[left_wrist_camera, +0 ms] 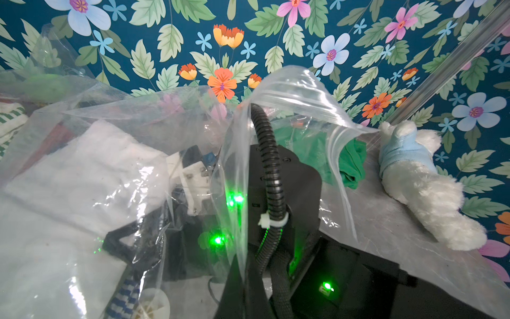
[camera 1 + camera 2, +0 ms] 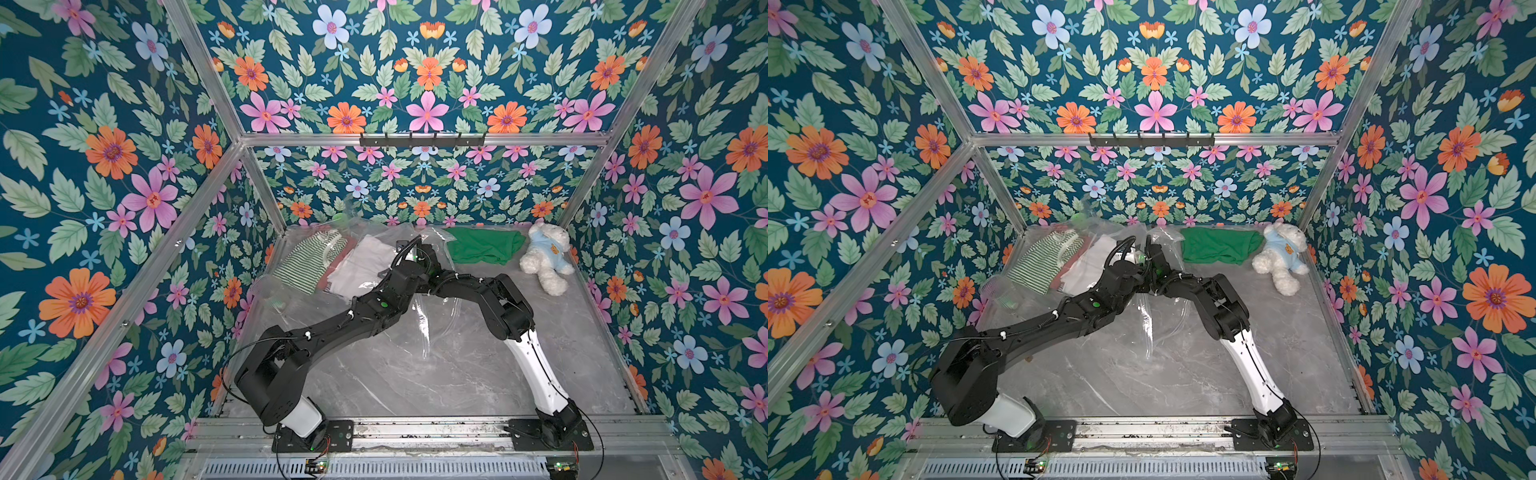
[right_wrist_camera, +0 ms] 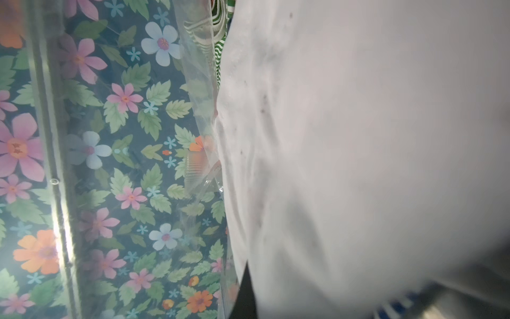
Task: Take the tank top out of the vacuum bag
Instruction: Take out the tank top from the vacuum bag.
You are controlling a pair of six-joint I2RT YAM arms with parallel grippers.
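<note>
While shut inside vacuum bag [image 1: 289, 91], right tool [image 1: 190, 176] touches white garment [image 3: 358, 138].

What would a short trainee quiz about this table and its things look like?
1. True or false: the teddy bear lies inside the clear bag.
2. Which colour is the folded cloth right beside the bear? A red, B green, C black.
3. Fill in: the striped garment in the bag has white and ____ stripes.
Key: 1 false; 2 B; 3 green.
</note>
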